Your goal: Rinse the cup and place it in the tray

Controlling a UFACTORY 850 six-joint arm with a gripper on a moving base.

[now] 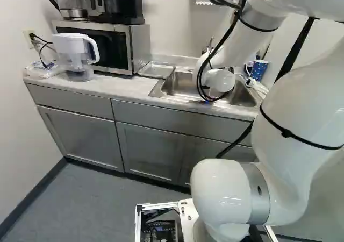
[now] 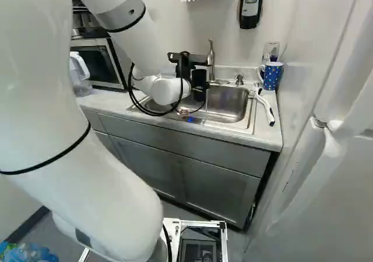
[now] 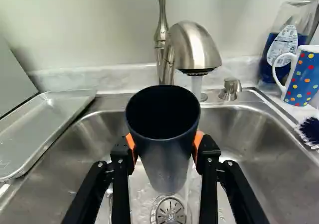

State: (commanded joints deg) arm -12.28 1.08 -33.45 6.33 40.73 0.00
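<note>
We had the jaws gripping the dark cup [image 3: 167, 149] from both sides, mouth exposed, over the sink [image 3: 244, 132]; the tray [image 3: 45, 127] sat beside the sink, cup not in it; water [image 3: 196, 86] ran behind the cup, seemingly missing the mouth; we judged rinsing was in hand; we needed to ease the mouth under the stream, rim clear of the faucet [image 3: 192, 45], swirl gently, then tip it out fully.
</note>
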